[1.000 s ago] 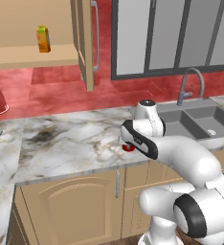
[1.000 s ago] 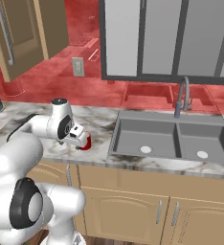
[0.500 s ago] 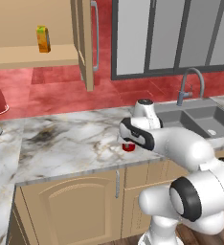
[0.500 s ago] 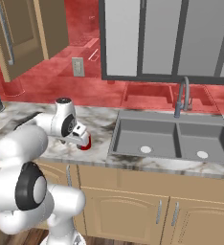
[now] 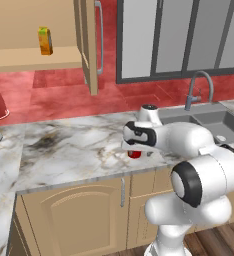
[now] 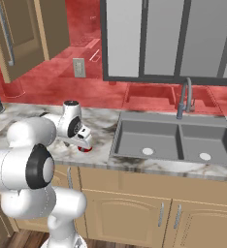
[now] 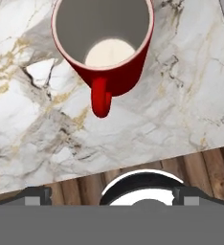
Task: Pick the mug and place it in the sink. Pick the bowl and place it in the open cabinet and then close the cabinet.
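The mug (image 7: 104,50) stands upright on the marble surface (image 5: 74,150), near the front edge, and well apart from the sink (image 6: 176,140), which lies at about 3 o'clock from it in the right base view. In the hand view we look down into its white inside from above; the red wall fills the upper part of the picture, and the handle (image 7: 100,100) points toward 6 o'clock, that is, toward the camera and the front edge of the surface.

The gripper (image 5: 136,150) hangs directly over the mug in the left base view, where only a small red part of the mug (image 5: 134,154) shows under the hand. Its jaws stand as wide as they go and we see nothing between them, so it holds nothing. The finger tips themselves are barely visible at the bottom of the hand view, so we cannot tell exactly how they line up with the rim.

We judge that the first step, picking the mug, is not yet done. The mug sits at 12 o'clock from the gripper, slightly ahead of it, with its axis vertical. The coming move depends on this offset: the hand must go a little forward and then down, so that one finger passes inside the rim or both go around the wall, away from the handle.
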Motion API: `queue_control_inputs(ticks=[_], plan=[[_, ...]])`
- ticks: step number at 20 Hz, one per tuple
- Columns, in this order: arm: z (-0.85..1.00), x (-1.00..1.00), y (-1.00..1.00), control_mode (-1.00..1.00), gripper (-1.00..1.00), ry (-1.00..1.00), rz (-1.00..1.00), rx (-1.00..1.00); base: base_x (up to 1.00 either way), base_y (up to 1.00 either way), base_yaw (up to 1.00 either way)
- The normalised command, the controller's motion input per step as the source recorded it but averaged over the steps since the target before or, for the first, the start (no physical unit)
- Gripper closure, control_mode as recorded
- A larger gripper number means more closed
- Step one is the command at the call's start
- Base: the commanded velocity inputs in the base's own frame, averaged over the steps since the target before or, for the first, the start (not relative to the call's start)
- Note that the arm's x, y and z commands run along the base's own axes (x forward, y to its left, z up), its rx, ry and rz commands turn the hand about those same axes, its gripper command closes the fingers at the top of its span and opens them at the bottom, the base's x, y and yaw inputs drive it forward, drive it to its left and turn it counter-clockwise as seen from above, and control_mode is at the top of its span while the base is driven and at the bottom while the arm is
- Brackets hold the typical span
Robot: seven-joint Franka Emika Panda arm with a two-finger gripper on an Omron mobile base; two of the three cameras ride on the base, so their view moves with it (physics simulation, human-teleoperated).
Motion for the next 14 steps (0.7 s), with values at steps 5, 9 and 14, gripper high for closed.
queue_control_inputs(ticks=[5,9,14], plan=[[-0.15,0.18,0.00,-1.00,-1.00,0.01,0.00,0.00,0.00,0.00,0.00],[-0.12,0.17,0.00,-1.00,-1.00,0.00,0.00,0.00,0.00,0.00,0.00],[-0.08,0.15,0.00,-1.00,-1.00,0.00,0.00,0.00,0.00,0.00,0.00]])
